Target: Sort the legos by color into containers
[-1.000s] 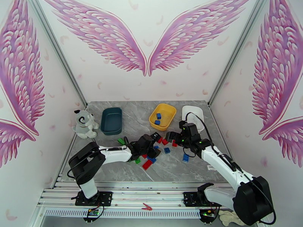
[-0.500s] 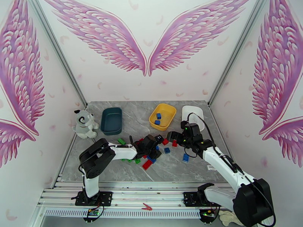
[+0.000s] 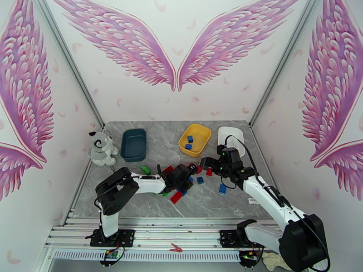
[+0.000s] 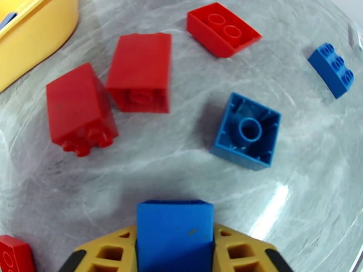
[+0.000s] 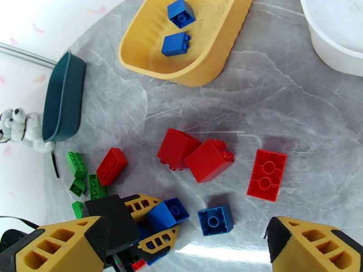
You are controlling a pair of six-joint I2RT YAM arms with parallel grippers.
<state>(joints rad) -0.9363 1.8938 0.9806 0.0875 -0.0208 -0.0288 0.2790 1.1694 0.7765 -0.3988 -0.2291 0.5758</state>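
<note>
- Blue brick (image 4: 174, 232) has just been clamped by the left gripper (image 5: 156, 219), its fingers closed in.
- Right gripper (image 3: 208, 163) is held wide, empty.
- Yellow tray (image 5: 199, 73) delivery is judged next.

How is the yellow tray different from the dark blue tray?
The yellow tray holds two blue bricks; the dark blue tray shows none inside. The yellow tray sits mid-table; the dark blue tray sits farther left, beside the plush dog. Both are shallow, rounded, similar-sized.
</note>
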